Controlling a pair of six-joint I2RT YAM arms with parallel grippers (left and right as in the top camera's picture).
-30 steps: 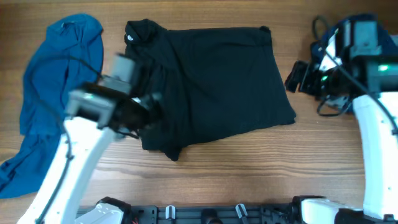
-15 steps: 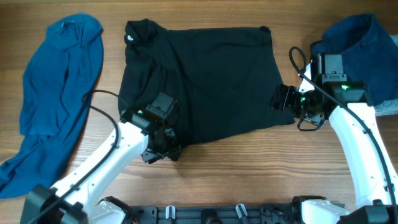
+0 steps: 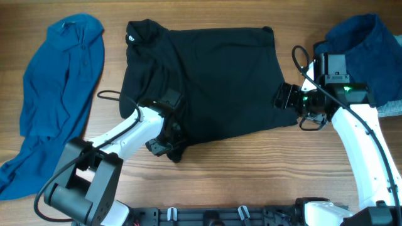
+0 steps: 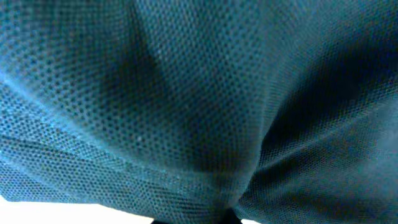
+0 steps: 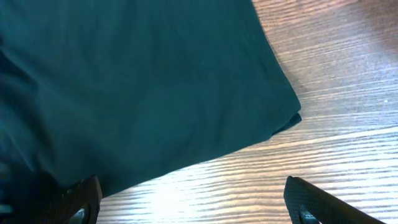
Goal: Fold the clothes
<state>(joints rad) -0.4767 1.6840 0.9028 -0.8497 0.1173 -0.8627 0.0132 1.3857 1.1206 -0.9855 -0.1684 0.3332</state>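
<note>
Both arms have closed in on the black top (image 3: pixel 213 81) lying on the surface (image 3: pixel 251 169). The left fingers (image 3: pixel 162 145) press into its near-left corner, and they are shut. The right fingers (image 5: pixel 317 202) gape at its right edge, so a fold looks ready to begin.

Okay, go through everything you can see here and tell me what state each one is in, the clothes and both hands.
Black top: lying flat mid-table, roughly rectangular, creased on its left side.
Blue shirt: unfolded and rumpled, at the left.
Navy piece: bunched up, at the far right.
Left hand: on the top's near left corner; shut.
Right hand: open, at the top's right edge, holding nothing.
</note>
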